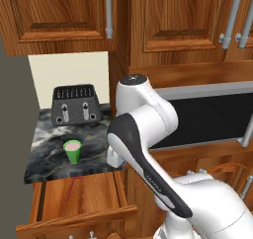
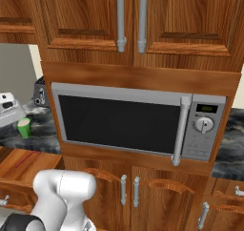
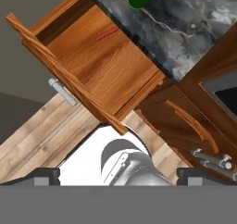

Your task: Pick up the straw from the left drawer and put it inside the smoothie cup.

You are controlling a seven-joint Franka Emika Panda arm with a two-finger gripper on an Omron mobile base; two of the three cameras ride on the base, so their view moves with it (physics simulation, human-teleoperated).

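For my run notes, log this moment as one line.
drawer: open | straw: lying in drawer | smoothie cup: upright on counter, no straw | gripper: open, empty, above the drawer

Both base views behind, sharing drawer (image 1: 94,193).

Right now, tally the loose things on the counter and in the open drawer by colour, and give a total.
Green: 1, the smoothie cup on the dark marble counter.
Dark red: 1, the straw lying in the open left drawer.
Black and grey: 1, the toaster at the back of the counter.
Total: 3.
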